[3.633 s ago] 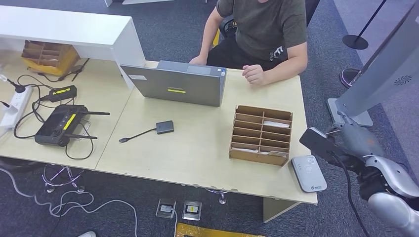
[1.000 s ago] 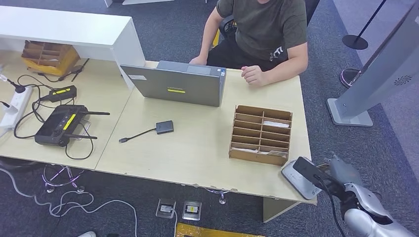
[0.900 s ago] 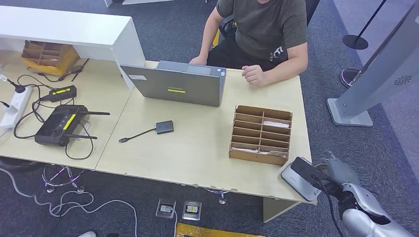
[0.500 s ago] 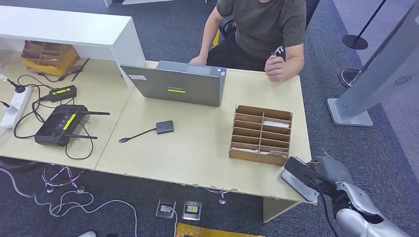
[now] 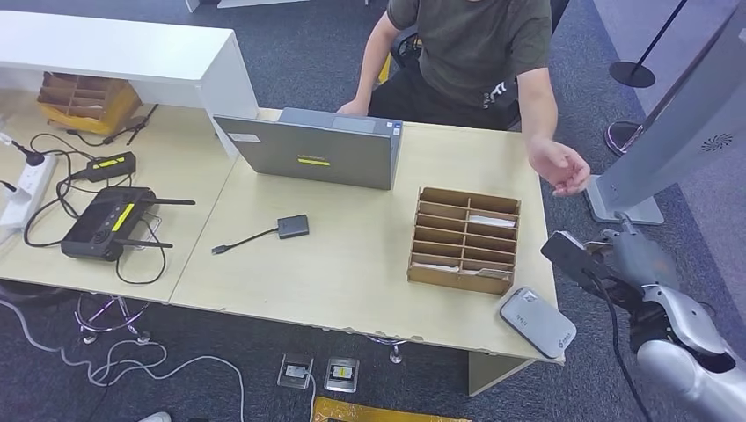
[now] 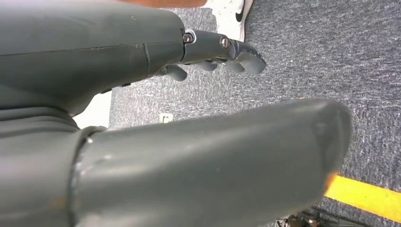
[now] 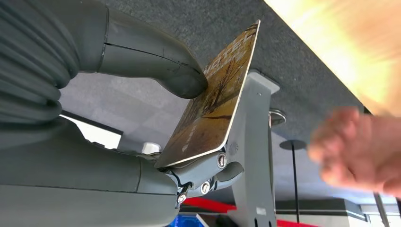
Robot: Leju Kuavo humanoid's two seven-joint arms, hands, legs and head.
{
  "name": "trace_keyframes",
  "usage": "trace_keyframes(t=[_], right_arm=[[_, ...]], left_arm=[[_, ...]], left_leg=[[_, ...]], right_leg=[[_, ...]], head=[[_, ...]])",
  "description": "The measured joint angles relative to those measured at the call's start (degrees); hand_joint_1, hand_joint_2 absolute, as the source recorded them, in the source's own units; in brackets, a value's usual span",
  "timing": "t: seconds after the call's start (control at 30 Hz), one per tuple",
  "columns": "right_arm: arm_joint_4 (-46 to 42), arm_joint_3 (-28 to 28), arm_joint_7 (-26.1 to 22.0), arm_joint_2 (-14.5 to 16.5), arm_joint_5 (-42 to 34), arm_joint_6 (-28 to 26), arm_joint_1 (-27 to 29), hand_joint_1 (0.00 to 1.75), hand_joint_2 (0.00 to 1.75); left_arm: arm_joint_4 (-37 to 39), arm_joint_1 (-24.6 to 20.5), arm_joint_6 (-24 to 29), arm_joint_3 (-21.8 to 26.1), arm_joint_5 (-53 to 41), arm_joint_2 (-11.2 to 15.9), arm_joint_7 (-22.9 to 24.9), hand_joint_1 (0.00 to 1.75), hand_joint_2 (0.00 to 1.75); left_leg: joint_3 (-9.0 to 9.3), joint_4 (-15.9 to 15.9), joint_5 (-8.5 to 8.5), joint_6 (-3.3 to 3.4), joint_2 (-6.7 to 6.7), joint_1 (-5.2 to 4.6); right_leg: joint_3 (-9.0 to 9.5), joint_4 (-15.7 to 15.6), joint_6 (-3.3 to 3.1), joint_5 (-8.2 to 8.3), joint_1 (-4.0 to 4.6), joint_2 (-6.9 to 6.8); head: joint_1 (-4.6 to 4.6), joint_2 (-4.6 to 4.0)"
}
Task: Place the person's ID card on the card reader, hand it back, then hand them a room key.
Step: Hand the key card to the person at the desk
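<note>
head view high, looking down over desk (image 5: 352, 264) | right wrist view close behind right hand (image 7: 156, 142), shares person's hand (image 5: 559, 167) | left wrist view faces carpet (image 6: 331, 71)

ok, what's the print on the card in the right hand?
Brown-orange picture with pale lettering on the card, pinched by the right hand. The right wrist view shows it best.

We can make out little lettering. The brown printed card (image 7: 215, 101), pinched in the robot's right hand (image 7: 142, 156), carries pale capitals along its edge that seem to read "HOTEL", though blur leaves us unsure. The person's dark green T-shirt (image 5: 471, 44) bears a white mark near the hem, too small to read. The yellow label on the grey laptop (image 5: 314, 161) is illegible.
</note>
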Motion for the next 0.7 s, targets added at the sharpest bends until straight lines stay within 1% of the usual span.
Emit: trace_keyframes(t=[0.23,0.43,0.57,0.7], right_arm=[[-3.03,-1.17,0.62,-1.56,-0.01,-0.02,-0.03,1.75,1.75],[-4.99,-1.24,0.5,-1.88,1.55,-0.33,-0.18,1.75,1.75],[-5.06,-1.04,-0.33,-0.9,2.88,0.08,-1.69,1.75,1.75],[-3.23,-0.54,-1.5,1.62,3.27,-0.81,-4.19,1.75,1.75]], left_arm=[[0.0,0.04,0.0,0.0,-0.04,-0.04,0.2,0.0,0.0],[0.0,0.03,0.15,0.0,-0.67,-0.08,0.4,0.0,0.0],[0.0,-0.15,-0.11,0.0,-1.28,-0.17,0.47,0.0,0.0],[0.0,-0.73,-0.26,0.0,-1.9,-0.41,0.84,0.0,0.0]], left_leg=[[0.0,0.0,0.0,0.0,0.0,0.0],[-0.02,-0.01,0.0,0.0,0.0,0.01],[-0.05,-0.02,0.0,0.0,0.0,0.01],[-0.03,-0.01,0.01,0.0,-0.02,0.01]], right_leg=[[0.0,0.0,0.0,0.0,0.0,0.0],[0.01,0.01,0.0,0.0,0.0,-0.01],[0.01,0.02,0.0,0.0,0.01,0.0],[0.01,0.02,0.0,0.0,0.01,-0.03]], head=[[-0.01,-0.01],[-0.01,-0.01],[-0.01,-0.01],[-0.01,0.0]])
